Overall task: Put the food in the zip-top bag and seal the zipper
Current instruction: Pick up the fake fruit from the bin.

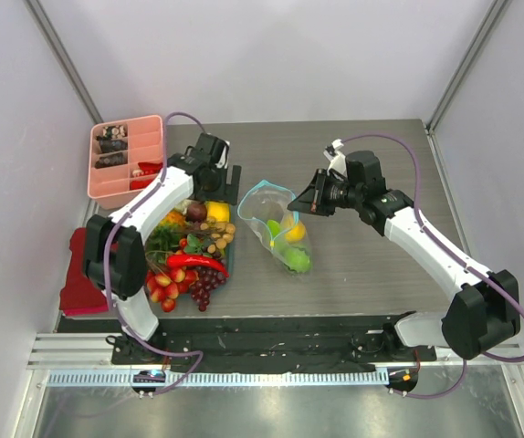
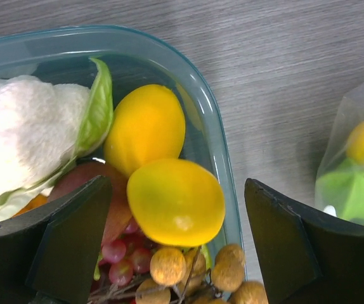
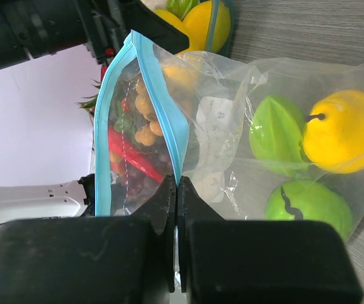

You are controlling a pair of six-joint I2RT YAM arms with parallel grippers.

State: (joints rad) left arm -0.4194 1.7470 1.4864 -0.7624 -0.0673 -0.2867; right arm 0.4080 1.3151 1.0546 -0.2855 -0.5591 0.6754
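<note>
The food (image 1: 192,254) lies heaped in a clear teal-rimmed container (image 2: 215,145) at the left: lemons, grapes, chili, nuts. My left gripper (image 1: 218,187) is open just above a yellow lemon (image 2: 175,201), its fingers (image 2: 74,237) on either side without touching. The zip-top bag (image 1: 280,228) lies mid-table with its mouth held open and holds yellow and green fruit (image 3: 309,145). My right gripper (image 3: 177,190) is shut on the bag's teal-blue zipper (image 3: 163,107), pinching one lip of the mouth; it also shows in the top view (image 1: 309,203).
A pink divided tray (image 1: 127,155) stands at the back left. A dark red cloth (image 1: 81,283) lies at the left table edge. A white cauliflower lies in the container's back left part.
</note>
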